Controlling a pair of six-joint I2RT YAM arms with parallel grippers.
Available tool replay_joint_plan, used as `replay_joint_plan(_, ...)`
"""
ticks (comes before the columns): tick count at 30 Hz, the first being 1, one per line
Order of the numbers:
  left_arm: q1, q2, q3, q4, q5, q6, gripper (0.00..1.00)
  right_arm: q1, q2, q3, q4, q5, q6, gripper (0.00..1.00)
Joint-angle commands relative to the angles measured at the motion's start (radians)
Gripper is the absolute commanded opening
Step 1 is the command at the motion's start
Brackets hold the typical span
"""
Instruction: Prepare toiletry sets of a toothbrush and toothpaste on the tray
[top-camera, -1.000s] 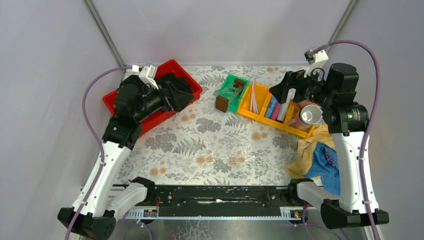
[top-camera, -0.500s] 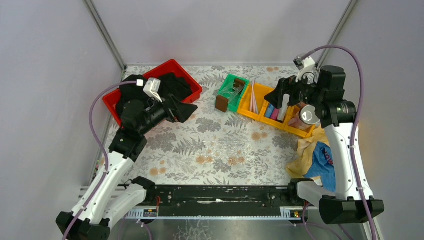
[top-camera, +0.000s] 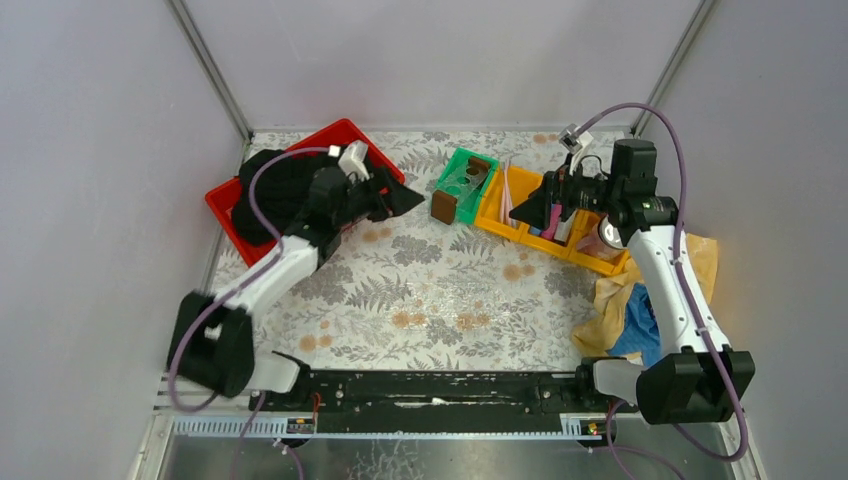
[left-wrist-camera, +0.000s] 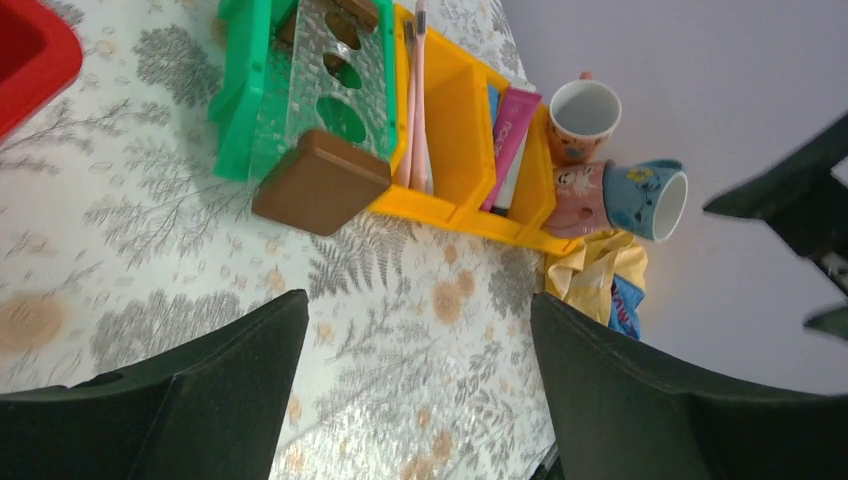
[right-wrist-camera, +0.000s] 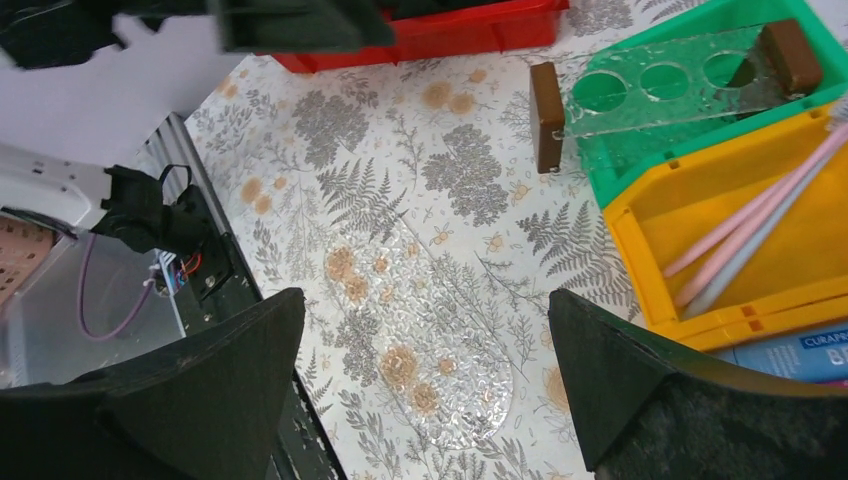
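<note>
Pale pink toothbrushes (left-wrist-camera: 415, 100) (right-wrist-camera: 750, 215) (top-camera: 508, 195) lie in the left compartment of a yellow bin (top-camera: 495, 218). A magenta toothpaste tube (left-wrist-camera: 510, 135) stands in the adjoining compartment, and a blue tube (right-wrist-camera: 790, 350) shows at the frame's edge. The red tray (top-camera: 345, 135) sits at the back left, partly under the left arm. My left gripper (top-camera: 412, 200) (left-wrist-camera: 418, 300) is open above the table, just left of the green bin. My right gripper (top-camera: 528, 212) (right-wrist-camera: 425, 295) is open over the yellow bin's left part. Neither holds anything.
A green bin (top-camera: 455, 170) holds a clear rack with holes (left-wrist-camera: 330, 70); a brown block (left-wrist-camera: 320, 180) leans at its near end. Three mugs (left-wrist-camera: 583, 115) fill the yellow bin's right end. A yellow and blue cloth (top-camera: 640, 300) lies at the right edge.
The left arm has swung right, toward the green bin. The right gripper has shifted left over the yellow bin. Both stay empty.
</note>
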Motion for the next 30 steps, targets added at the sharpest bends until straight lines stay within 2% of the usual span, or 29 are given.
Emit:
replay_joint_plan(1,0.043,0.221,0.148,0.245,0.098,-0.094,0.86,-0.006,-0.002,-0.030,0.119,-0.108,0.035,0.99)
replay_joint_plan(5,0.061,0.404,0.295,0.232,0.102,-0.116,0.81,-0.006,-0.011,-0.055,0.131,-0.136,0.034,0.99)
replay_joint_plan(8,0.073,0.534,0.403,0.235,0.149,-0.151,0.66,-0.006,-0.009,-0.067,0.136,-0.143,0.037,0.99)
replay_joint_plan(11,0.081,0.644,0.504,0.216,0.198,-0.191,0.59,-0.007,-0.012,-0.073,0.131,-0.149,0.029,0.99)
replay_joint_plan(19,0.068,0.770,0.641,0.079,0.194,-0.154,0.58,-0.005,-0.002,-0.069,0.104,-0.162,0.005,0.99)
replay_joint_plan(30,0.042,0.882,0.718,-0.012,0.258,-0.155,0.48,-0.006,0.010,-0.065,0.086,-0.163,-0.015,0.99)
